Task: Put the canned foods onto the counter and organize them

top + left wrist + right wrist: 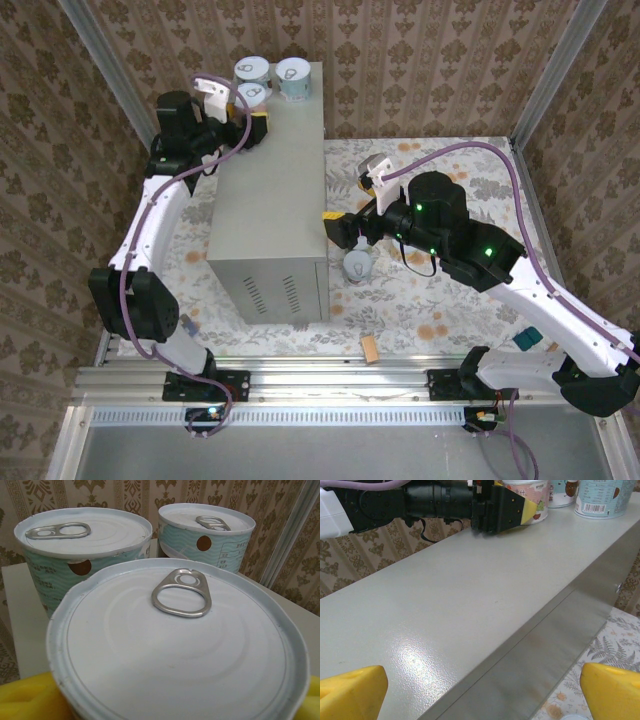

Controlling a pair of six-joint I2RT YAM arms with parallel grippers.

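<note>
- L gripper (250, 104) pinching pink-label can (253, 92), upper left, on counter (270, 190) top end.
- Two blue-label cans (293, 75) just above it.
- R gripper (334, 228) mid-frame, fingers spread wide, beside counter's right edge.
- Loose cans (357, 266) on floral floor (420, 310), just below R gripper.

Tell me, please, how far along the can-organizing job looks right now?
Done: two pale-blue cans stand at the far end of the counter. In hand: the left gripper grips a third can beside them. Left: at least two cans on the floral floor, near the open right gripper.
</note>
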